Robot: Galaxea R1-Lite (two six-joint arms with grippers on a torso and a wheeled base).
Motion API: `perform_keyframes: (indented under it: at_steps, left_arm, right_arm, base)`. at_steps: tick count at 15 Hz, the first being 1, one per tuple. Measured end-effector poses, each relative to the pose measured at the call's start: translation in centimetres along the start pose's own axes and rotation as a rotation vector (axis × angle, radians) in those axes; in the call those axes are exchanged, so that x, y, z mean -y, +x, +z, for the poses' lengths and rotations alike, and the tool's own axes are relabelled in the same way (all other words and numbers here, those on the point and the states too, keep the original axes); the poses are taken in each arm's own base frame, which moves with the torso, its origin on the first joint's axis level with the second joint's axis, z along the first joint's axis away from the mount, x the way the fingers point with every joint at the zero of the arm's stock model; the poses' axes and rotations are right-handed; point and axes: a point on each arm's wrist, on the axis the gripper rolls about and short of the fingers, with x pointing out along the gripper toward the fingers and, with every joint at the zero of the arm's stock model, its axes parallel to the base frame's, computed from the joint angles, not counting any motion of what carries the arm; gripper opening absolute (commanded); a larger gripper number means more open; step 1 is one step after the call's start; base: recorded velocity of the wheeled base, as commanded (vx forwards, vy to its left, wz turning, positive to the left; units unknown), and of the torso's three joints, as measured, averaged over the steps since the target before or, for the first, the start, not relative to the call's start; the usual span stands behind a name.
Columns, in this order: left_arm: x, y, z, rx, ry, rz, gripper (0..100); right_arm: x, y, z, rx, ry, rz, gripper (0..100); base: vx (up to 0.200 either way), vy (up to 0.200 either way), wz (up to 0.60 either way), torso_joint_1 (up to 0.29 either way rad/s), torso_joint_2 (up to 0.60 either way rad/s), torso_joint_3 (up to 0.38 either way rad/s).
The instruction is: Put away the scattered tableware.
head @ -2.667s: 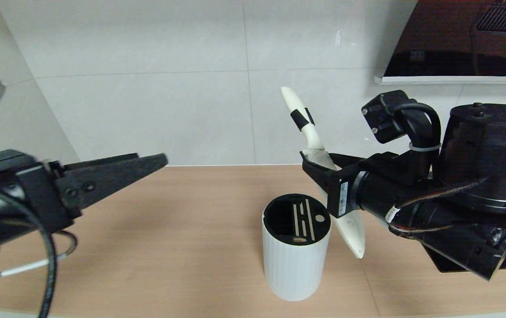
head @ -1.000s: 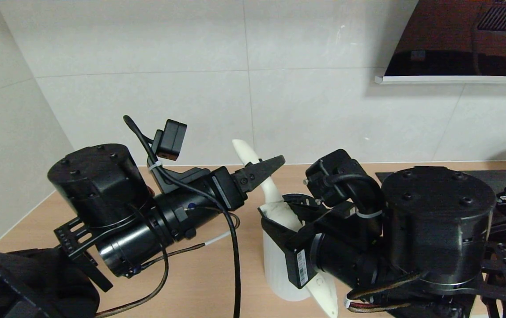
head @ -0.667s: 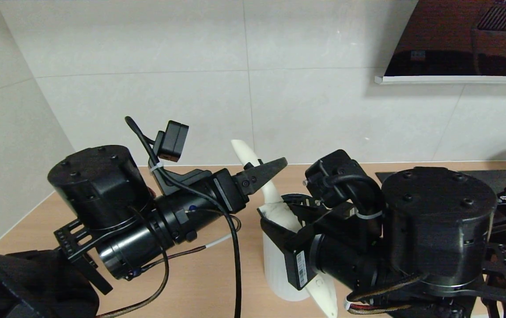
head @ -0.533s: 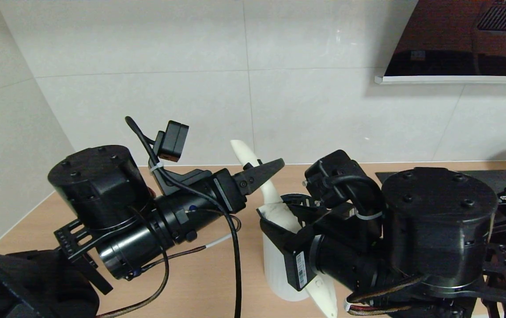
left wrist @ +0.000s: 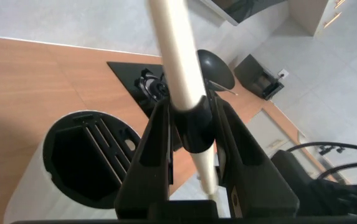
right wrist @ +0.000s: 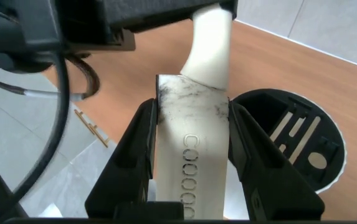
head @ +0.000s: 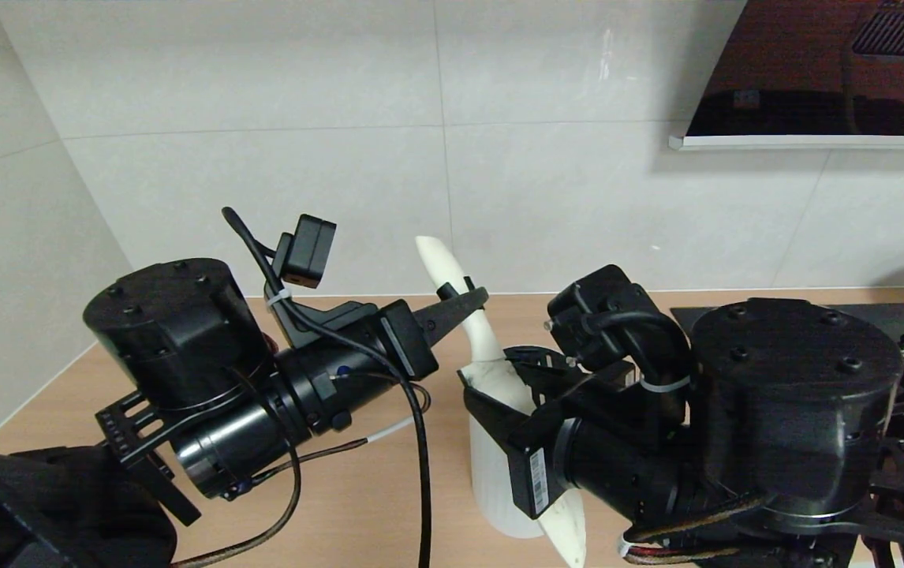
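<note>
Right gripper (head: 499,377) is examined first. Its jaws are stopped about half open across the broad blade of the white utensil (head: 485,341), one finger against each edge. We note a row of oval holes and dark smudges on the blade in the right wrist view. The blade tip hangs lowest and nearest, in front of the white holder (head: 490,481) and outside its wall, not in any slot.

The holder stands upright on the wooden counter (head: 357,505), just behind and below the right gripper. Its black slotted top (left wrist: 85,155) is open and unobstructed.

Farther back and to the left, the left gripper (head: 464,304) is clamped across the handle at the black band (left wrist: 194,127), with a finger on either side and no gap that we can see. The handle end rises past it toward the tiled wall.

On orientation, the long axis is steeply tilted. It runs from the blade tip, low, near and right, to the handle end, high, far and left. The blade points down toward us and the handle points up and away.

On reason, we judge this double grip to be a handover in mid-air. The blade-side grip leaves the working end blocked, whereas a grip at the handle would leave the blade free to go down into the holder.
</note>
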Motion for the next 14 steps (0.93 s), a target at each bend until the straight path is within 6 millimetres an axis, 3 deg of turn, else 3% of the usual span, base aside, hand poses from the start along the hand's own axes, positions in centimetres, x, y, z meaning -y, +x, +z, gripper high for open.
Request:
perform_keyframes:
  at_steps: [2, 3, 10, 14]
  left_arm:
    - [0.1, -0.1, 0.1, 0.004, 0.003, -0.003, 0]
    - [0.2, -0.2, 0.2, 0.008, 0.004, -0.007, 0]
    - [1.7, -1.1, 2.3, 0.087, 0.155, -0.045, 0]
    - [3.1, -0.7, 6.6, 0.257, 0.399, -0.072, 0]
  right_arm:
    - [0.0, 0.0, 0.0, 0.002, 0.002, 0.001, 0]
    - [0.0, 0.0, 0.0, 0.003, 0.002, 0.000, 100]
    - [0.2, -0.4, 0.6, 0.038, 0.014, -0.002, 100]
    - [2.9, -1.8, 2.4, 0.106, 0.037, -0.073, 100]
  base:
    - [0.000, 0.000, 0.00, 0.000, 0.00, 0.000]
    - [0.000, 0.000, 0.00, 0.000, 0.00, 0.000]
    - [0.000, 0.000, 0.00, 0.000, 0.00, 0.000]
    - [0.000, 0.000, 0.00, 0.000, 0.00, 0.000]
